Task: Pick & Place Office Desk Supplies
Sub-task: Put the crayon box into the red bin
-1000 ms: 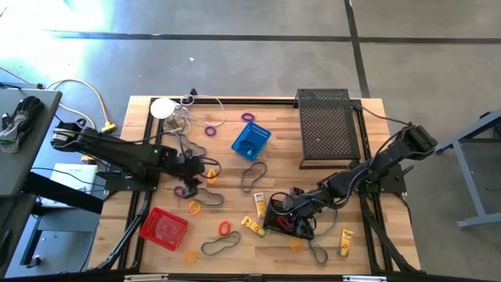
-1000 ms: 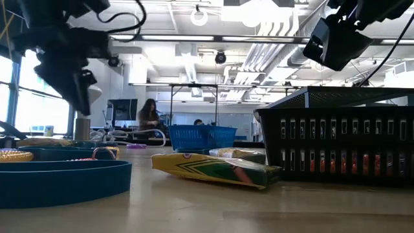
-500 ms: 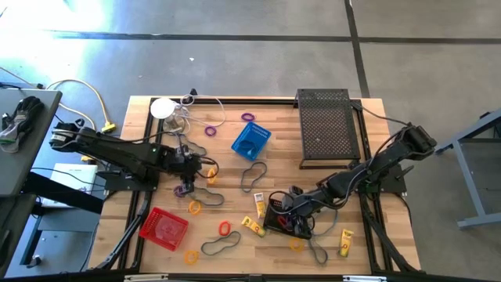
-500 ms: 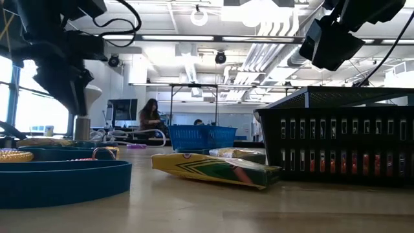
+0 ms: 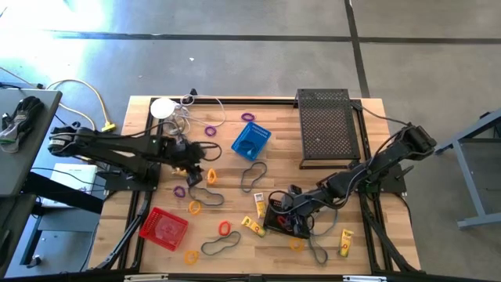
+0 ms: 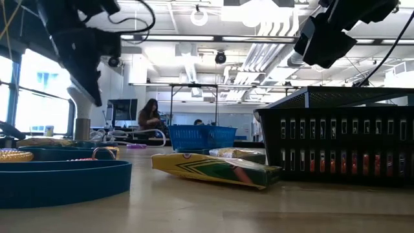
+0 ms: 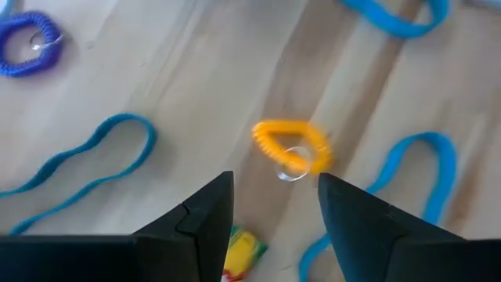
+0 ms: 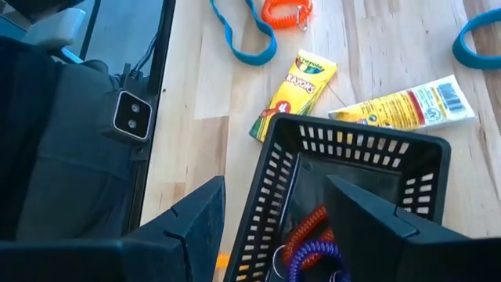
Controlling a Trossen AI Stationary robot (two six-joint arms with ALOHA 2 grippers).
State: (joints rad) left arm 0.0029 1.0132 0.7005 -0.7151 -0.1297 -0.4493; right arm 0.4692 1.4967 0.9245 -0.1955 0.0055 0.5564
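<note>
Ring (image 7: pixel 291 146) just beyond L gripper (image 7: pixel 274 200)

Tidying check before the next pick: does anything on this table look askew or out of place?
Mostly loose scatter. The blue basket sits turned at an angle to the table edges, and the crayon packs lie strewn beside the black basket rather than in it. Nothing looks damaged.

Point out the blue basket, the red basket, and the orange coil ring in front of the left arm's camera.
blue basket (image 5: pixel 250 141), high view, its mesh floor.
red basket (image 5: pixel 163 229), high view, its middle.
orange coil ring (image 7: pixel 291 142), left wrist view, the coil's upper arc.
</note>
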